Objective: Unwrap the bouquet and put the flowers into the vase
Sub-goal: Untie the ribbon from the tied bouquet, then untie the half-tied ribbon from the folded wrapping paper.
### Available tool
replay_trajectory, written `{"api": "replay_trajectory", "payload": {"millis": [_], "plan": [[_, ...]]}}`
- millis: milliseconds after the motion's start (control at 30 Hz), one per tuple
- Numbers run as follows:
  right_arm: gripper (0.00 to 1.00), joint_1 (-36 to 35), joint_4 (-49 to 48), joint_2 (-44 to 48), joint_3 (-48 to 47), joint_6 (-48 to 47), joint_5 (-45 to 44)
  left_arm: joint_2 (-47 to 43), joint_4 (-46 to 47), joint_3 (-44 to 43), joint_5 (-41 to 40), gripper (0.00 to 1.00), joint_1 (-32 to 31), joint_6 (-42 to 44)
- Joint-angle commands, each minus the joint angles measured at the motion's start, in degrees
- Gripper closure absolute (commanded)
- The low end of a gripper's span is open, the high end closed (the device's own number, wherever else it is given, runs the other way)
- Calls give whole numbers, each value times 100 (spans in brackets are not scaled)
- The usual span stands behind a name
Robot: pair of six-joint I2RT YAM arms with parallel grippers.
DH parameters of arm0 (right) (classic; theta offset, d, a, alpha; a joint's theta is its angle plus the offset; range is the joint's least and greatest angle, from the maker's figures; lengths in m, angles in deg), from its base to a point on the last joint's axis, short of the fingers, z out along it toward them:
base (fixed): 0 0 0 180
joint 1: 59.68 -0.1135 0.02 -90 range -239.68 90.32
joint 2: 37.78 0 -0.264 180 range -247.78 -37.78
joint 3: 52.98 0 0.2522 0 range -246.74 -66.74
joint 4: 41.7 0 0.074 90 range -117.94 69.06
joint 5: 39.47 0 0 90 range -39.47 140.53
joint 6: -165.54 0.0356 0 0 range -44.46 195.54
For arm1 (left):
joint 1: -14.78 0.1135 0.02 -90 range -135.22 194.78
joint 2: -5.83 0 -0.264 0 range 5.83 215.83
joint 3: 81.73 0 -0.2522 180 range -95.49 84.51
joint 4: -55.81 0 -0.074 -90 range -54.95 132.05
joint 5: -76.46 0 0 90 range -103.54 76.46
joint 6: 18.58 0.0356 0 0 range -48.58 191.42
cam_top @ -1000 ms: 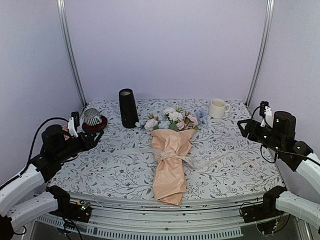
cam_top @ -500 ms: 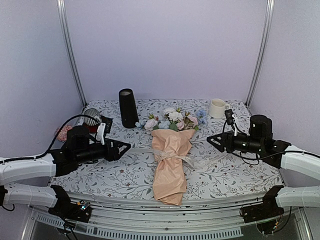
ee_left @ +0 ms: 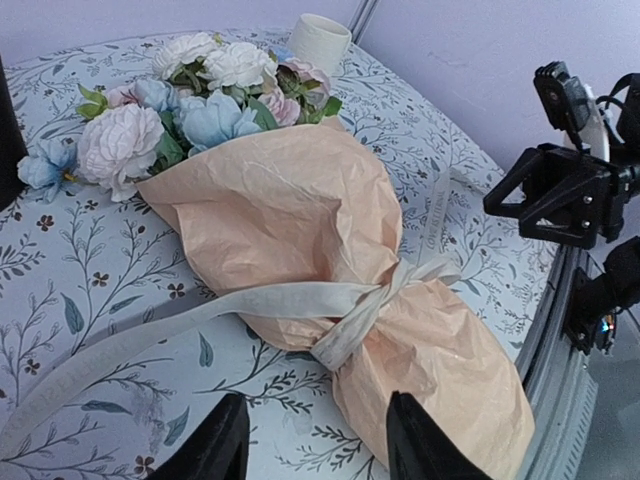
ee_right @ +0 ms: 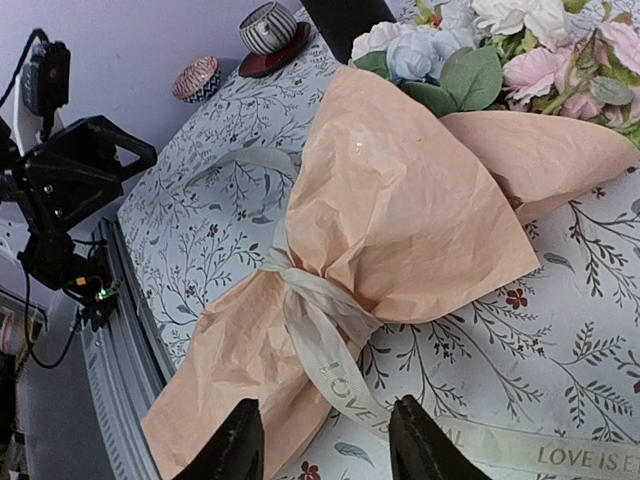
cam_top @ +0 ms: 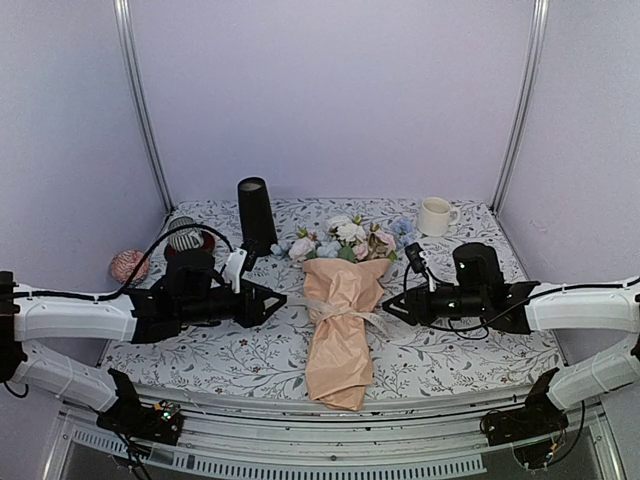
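Observation:
The bouquet (cam_top: 340, 325) lies in the middle of the table in its peach paper wrap (ee_left: 290, 200), tied with a cream ribbon (ee_left: 365, 312) whose ends trail to both sides. The flowers (cam_top: 345, 238), white, pink and light blue, stick out of its far end. Behind and to the left stands the black vase (cam_top: 256, 215). My left gripper (cam_top: 280, 303) is open just left of the ribbon knot, with nothing between its fingers (ee_left: 225, 445). On the other side my right gripper (cam_top: 386, 311) is also open and empty, its fingers (ee_right: 420, 440) above the trailing ribbon (ee_right: 335, 360).
A white mug (cam_top: 435, 215) stands at the back right. A striped cup on a red saucer (cam_top: 185, 237) and a small patterned bowl (cam_top: 127, 265) are at the back left. The table's front edge runs just below the bouquet's foot.
Both arms have swung in from the table's sides and lowered towards the bouquet's tied middle. Their jaws have narrowed somewhat. The bouquet has not moved.

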Motion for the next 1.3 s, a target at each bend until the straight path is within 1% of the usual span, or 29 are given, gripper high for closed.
{"api": "replay_trajectory", "payload": {"millis": [0,67,133,300,467,700,767,967,1100,1267], "plan": [[60,-156,-237,-411,-289,-95,-77,348,107,-311,-125,55,-193,201],[63,-211,-250,-668,-406,-114,-74,600,179,-449,-20,61,-237,204],[65,-285,-255,-885,-550,-114,-80,873,226,-635,63,63,-292,203],[66,-558,-239,-1387,-988,-148,-93,1504,223,-1022,126,65,-539,337],[66,-784,-237,-1756,-1251,-200,-164,1878,142,-1229,72,67,-828,434],[66,-859,-207,-2172,-1502,-213,-140,1933,342,-1039,49,67,-874,294],[67,-885,-190,-2288,-1531,-195,-153,1899,336,-1001,15,67,-872,294],[69,-1014,-88,-2539,-1400,-138,-318,1787,278,-906,-91,67,-870,311],[72,-1055,-88,-2613,-1244,-113,-349,1847,121,-936,-227,67,-875,330],[72,-1069,-120,-2382,-1116,-156,-498,1934,-54,-1053,-367,67,-939,386]]}}
